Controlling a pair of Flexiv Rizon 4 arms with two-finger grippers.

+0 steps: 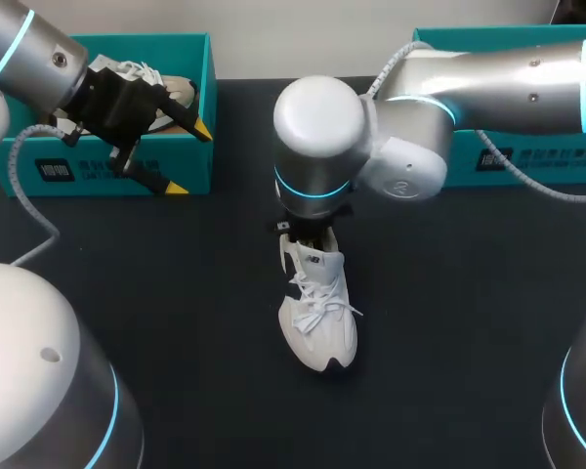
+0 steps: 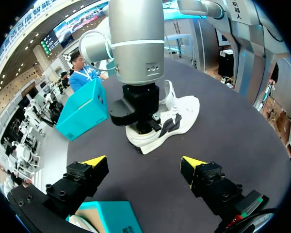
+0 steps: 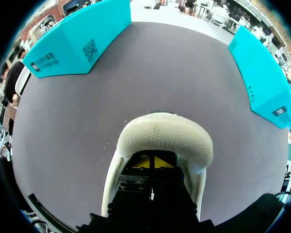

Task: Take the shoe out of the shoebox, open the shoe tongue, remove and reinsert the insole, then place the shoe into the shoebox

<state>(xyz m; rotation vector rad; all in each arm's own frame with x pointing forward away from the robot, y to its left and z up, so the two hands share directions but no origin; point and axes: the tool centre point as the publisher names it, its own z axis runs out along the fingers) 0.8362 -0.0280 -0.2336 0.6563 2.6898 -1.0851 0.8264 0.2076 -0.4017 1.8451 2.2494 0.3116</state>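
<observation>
1. Spanning most of the head view, a dark desk (image 1: 469,322) is seen under everything.
2. From the upper right, the right arm (image 1: 488,78) is seen reaching to the frame's centre with its wrist turned downward. The left arm (image 1: 29,49) is seen at the upper left.
3. A teal left shoebox (image 1: 98,166) is seen at the upper left. A teal right shoebox (image 1: 527,161) at the upper right is partly hidden behind the right arm.
4. At the centre, a white shoe (image 1: 317,313) is stood upright on the desk, well apart from both boxes. Its toe is turned toward the lower edge.
5. A second shoe (image 1: 161,88) is seen lying inside the left shoebox.
6. The left end effector (image 1: 188,158) is held released and spread wide over the left shoebox's front wall, with nothing gripped.
7. The right end effector (image 3: 153,161) is sunk into the shoe's opening at the heel end. It is clenched.
</observation>
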